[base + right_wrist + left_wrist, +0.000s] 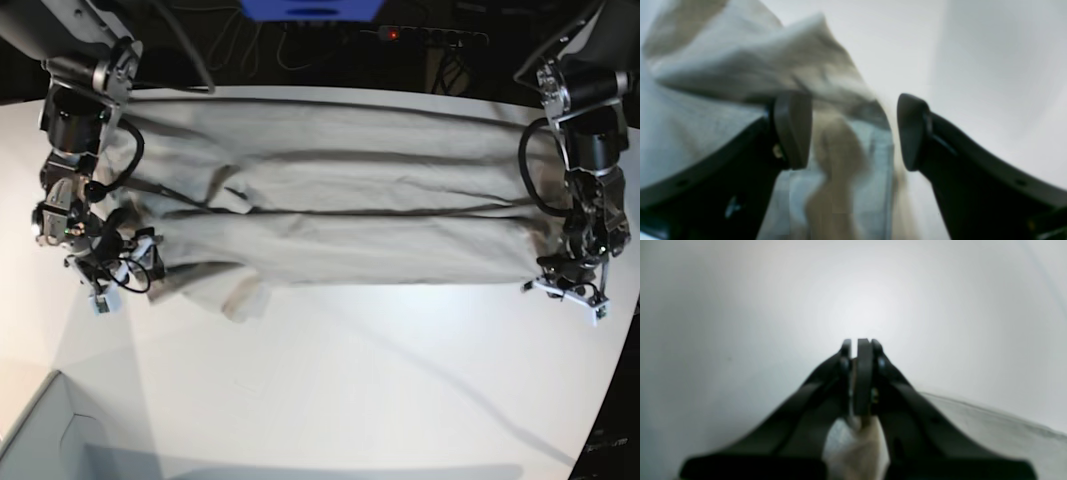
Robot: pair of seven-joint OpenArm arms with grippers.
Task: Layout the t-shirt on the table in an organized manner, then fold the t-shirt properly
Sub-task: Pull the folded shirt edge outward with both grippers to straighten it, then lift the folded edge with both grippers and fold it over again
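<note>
The light grey-beige t-shirt (350,220) lies stretched in long folds across the far half of the white table (350,380), reaching from one arm to the other. At the base view's right end, my left gripper (568,285) is shut on the shirt's edge. Its wrist view shows the fingers (863,373) pressed together over a bunched bit of the t-shirt (857,446). At the base view's left end, my right gripper (110,275) stands open. In its wrist view, blurred t-shirt (740,66) cloth hangs loose between and behind the spread fingers (793,130).
A pale box corner (40,430) sits at the near left. Beyond the table's far edge are a blue object (310,8), a power strip (420,35) and cables. Bare tabletop fills the near half of the base view.
</note>
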